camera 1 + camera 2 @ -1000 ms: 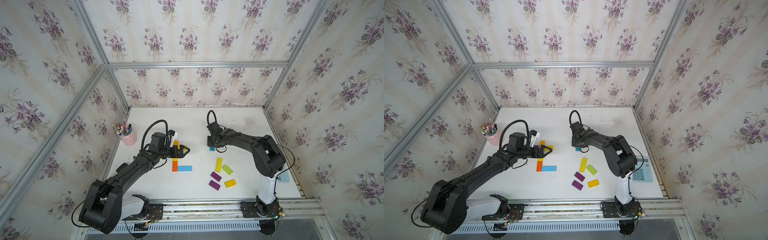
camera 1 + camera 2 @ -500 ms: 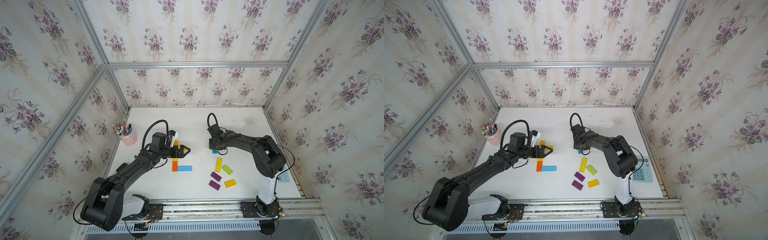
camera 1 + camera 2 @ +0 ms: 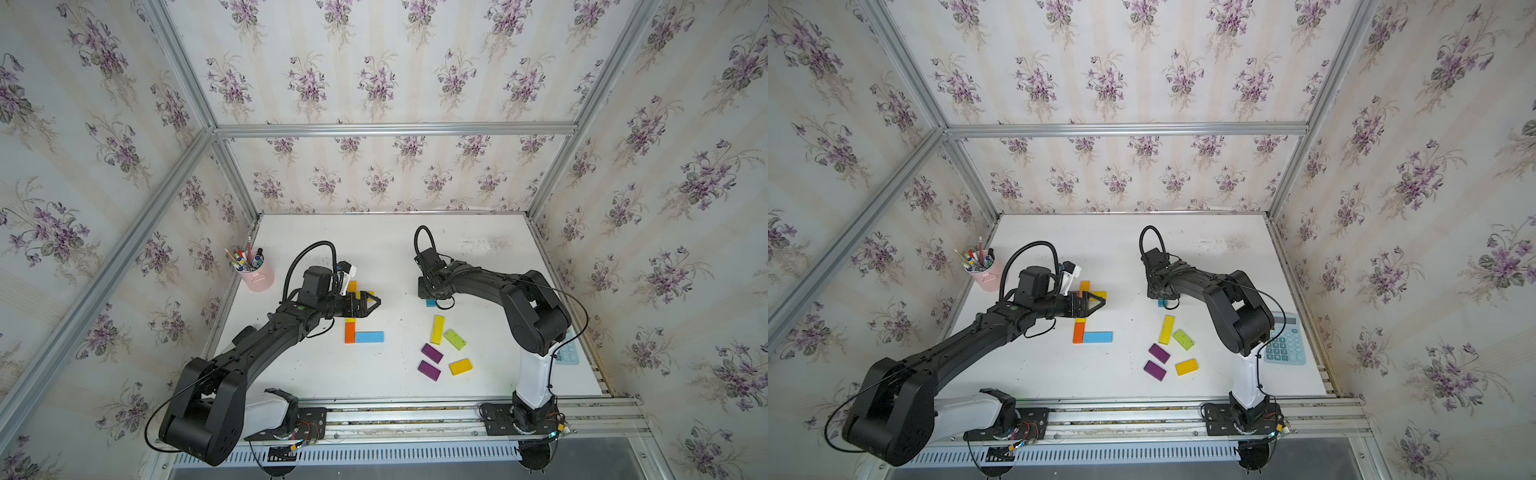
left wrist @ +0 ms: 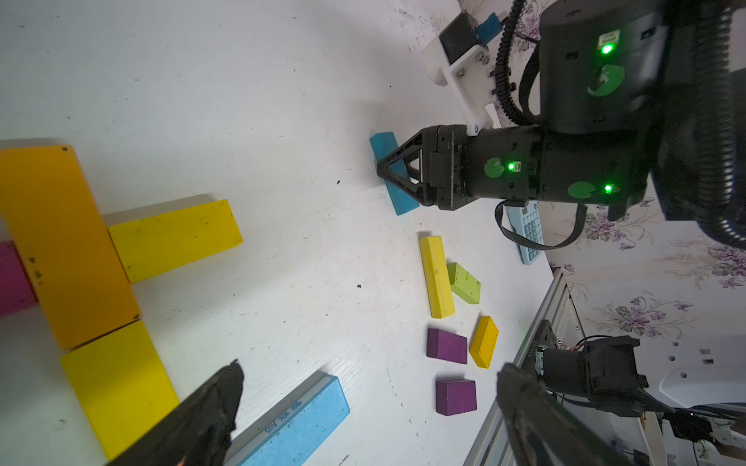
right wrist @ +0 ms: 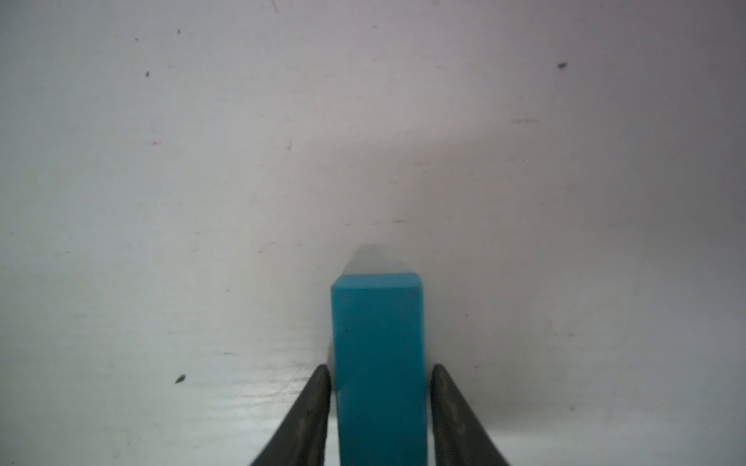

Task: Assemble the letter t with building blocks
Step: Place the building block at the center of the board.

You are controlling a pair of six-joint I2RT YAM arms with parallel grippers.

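My right gripper (image 5: 381,369) straddles the teal block (image 5: 377,322) along its long axis, jaws slightly clear of its sides and gripping nothing, the letter t (image 4: 60,242) well to my left.

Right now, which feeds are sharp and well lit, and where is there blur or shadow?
Right wrist view: dim and soft, teal block clear enough, grey shadow across the table beyond it. Left wrist view: bright; orange block up close is a bit soft, lime block farther off crisp. Both top views: evenly lit, sharp, no glare.
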